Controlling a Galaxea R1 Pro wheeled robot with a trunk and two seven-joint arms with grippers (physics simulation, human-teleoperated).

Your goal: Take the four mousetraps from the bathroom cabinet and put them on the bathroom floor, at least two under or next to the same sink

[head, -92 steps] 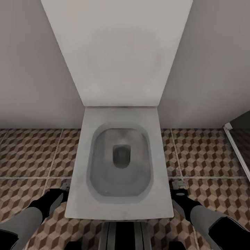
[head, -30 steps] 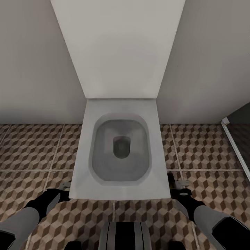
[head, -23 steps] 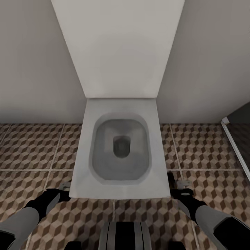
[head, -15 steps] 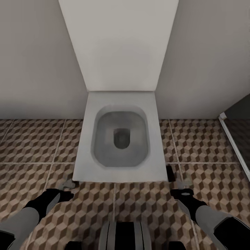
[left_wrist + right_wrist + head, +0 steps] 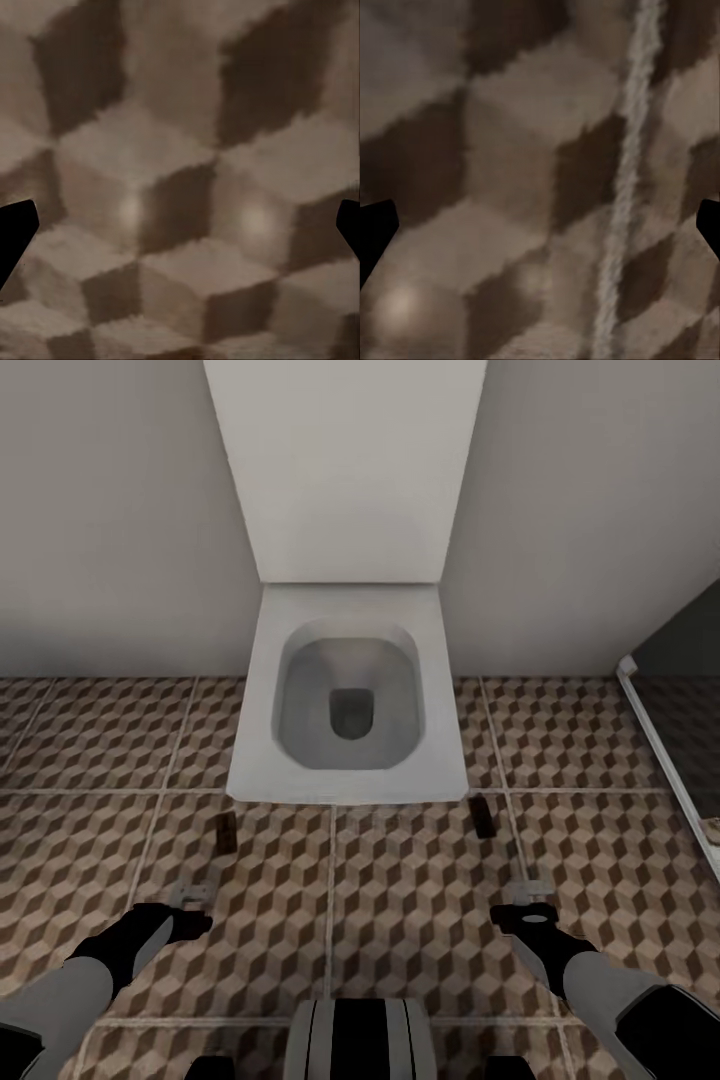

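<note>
Two mousetraps lie flat on the cube-patterned bathroom floor (image 5: 420, 880), apart from each other: one mousetrap (image 5: 226, 833) off the toilet's left front corner, the other mousetrap (image 5: 483, 815) off its right front corner. My left gripper (image 5: 190, 898) hangs low over the tiles, nearer to me than the left trap, and is open and empty. My right gripper (image 5: 527, 897) is likewise open and empty, nearer than the right trap. In the left wrist view the open left gripper (image 5: 180, 232) looks onto bare floor tile (image 5: 172, 202); the right gripper (image 5: 540, 232) looks onto tile with a grout line (image 5: 622, 187). The cabinet and the sink are out of view.
A white toilet (image 5: 345, 780) with its lid up stands against the grey wall (image 5: 110, 530) straight ahead. The white frame of the shower (image 5: 655, 740) runs along the right, with darker floor behind it. My base (image 5: 360, 1040) shows at the bottom.
The whole view has pulled back from the toilet, so the camera moved. More floor shows in front of the bowl, and both mousetraps are now in plain view. The grippers keep their place in the picture.
</note>
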